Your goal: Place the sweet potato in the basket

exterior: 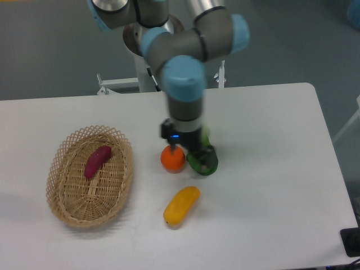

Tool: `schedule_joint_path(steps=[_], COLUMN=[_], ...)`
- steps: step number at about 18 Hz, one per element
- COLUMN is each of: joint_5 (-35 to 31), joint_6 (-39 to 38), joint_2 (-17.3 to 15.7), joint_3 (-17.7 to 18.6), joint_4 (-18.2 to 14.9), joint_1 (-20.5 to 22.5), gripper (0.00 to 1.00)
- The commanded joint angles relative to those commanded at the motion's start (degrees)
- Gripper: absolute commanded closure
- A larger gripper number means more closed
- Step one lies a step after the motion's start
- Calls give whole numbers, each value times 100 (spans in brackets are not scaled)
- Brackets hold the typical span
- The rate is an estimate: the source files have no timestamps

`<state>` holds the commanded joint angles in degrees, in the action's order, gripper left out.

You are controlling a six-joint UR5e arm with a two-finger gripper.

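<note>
Two fingers (181, 147): well above the table, hidden under the wrist; gap not readable, nothing visibly held.
Below: orange round fruit (173, 159) and green object (202, 161), side by side, under the tool, contact unclear.
Nearer front: yellow-orange oblong fruit (181, 206), apart from both.
Sweet potato (97, 161): lying inside the basket (66, 202), toward its far end.
Table (270, 169): white, carrying all of it.
Stage: placement looks done.
Risk: clipping the orange fruit if the hand comes down, rolling it across the table.
</note>
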<state>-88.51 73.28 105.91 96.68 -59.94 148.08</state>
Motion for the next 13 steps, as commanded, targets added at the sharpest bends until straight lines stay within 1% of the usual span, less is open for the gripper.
schedule_joint_path(steps=[5,9,13], joint_5=[9,9,9], joint_6=[879,1355,1663], joint_2=[123,290,431], joint_3=[-123,-325,-518], joint_4=[-9,-18,-18], joint_1=[651,986,1206], gripper=[0,0,0])
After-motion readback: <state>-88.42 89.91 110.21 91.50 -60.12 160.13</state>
